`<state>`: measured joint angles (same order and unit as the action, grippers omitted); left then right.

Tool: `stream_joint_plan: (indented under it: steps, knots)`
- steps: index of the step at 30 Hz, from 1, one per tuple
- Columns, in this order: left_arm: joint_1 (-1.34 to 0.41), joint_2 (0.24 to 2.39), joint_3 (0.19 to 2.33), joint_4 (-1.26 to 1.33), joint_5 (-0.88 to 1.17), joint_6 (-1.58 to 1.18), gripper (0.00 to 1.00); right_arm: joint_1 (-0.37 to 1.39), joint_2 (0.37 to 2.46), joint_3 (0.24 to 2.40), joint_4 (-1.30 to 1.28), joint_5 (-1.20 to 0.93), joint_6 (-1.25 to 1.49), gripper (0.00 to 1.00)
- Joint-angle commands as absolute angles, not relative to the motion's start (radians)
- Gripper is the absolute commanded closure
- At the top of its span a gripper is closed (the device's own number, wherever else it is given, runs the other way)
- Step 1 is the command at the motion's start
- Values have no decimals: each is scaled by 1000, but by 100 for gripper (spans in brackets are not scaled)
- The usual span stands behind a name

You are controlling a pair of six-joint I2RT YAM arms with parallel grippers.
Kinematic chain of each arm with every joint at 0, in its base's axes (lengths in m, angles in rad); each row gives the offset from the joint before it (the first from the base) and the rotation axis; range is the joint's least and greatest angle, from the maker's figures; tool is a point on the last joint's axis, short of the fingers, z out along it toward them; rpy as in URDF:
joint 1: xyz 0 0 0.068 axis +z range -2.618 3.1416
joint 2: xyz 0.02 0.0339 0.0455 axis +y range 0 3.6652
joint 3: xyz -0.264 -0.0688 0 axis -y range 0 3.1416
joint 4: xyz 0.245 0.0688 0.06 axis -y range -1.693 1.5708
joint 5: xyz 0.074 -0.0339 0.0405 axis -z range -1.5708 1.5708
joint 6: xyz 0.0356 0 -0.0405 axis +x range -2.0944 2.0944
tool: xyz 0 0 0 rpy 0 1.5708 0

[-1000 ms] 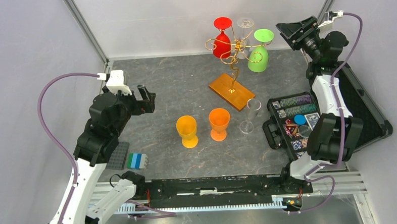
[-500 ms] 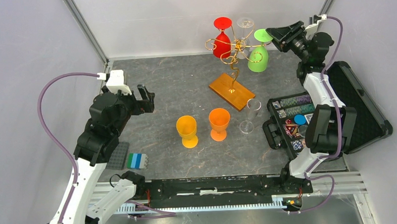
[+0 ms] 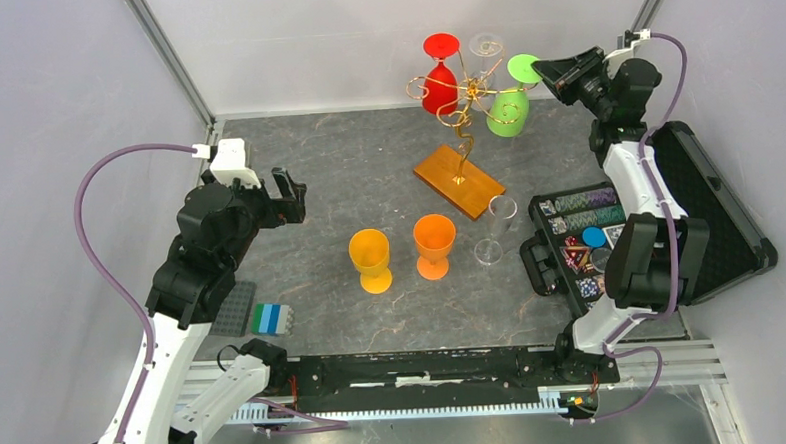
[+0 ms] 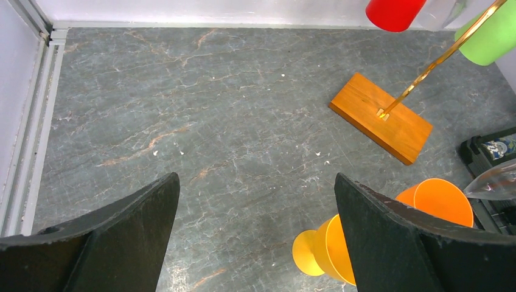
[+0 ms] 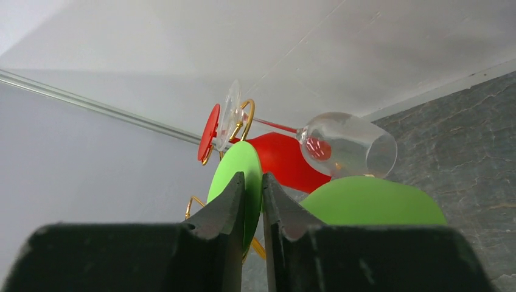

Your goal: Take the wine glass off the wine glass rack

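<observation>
**Student:** Where is the right pincer [image 3: 540,69], and how does that differ from a second ago?

**Instructor:** A second ago it hangs wide open to the right of the wine glass rack [image 3: 457,104], apart from every glass. Half a second ago it reaches the foot of the green wine glass [image 3: 507,114]. Now it is narrowed onto that foot. In the right wrist view its two dark fingers [image 5: 226,204] pinch the edge of the flat green disc, with only the disc between them.

**Student:** And where is the green wine glass itself?

**Instructor:** It is on the right side of the rack, foot up and bowl down, above the far part of the bench [image 3: 347,174]. Its foot has hardly moved. From above, its bowl looks slightly rounder and a touch nearer the rack's twisted stem than before. Whether the stem has left its gold curl cannot be told.

**Student:** What has stayed the same?

**Instructor:** The red wine glass [image 3: 441,85] and the clear wine glass [image 3: 484,46] hang on the rack as before. The rack's amber base lies in the same place on the bench. The yellow-orange goblet [image 3: 372,258], the orange goblet [image 3: 434,243] and the clear standing glass [image 3: 494,226] are upright near the middle of the bench. The open black case [image 3: 714,218] lies at the right. The left pincer [image 3: 290,194] stays spread wide over the left half of the bench, holding nothing.
</observation>
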<state>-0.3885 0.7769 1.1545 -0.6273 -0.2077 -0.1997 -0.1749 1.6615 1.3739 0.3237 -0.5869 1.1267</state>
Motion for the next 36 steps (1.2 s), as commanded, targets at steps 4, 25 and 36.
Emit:
stream_joint_plan:
  steps: [4,25,36]
  knots:
    - [-385,763,1180,-617,-221,-152,0,-176,1631,1439,243,-531,1074,85]
    - [-385,751,1164,-617,-229,-153,0,-175,1474,1355,261,-513,1132,100]
    - [-385,746,1163,-614,-228,-155,0,-155,1423,1294,311,-546,1213,100]
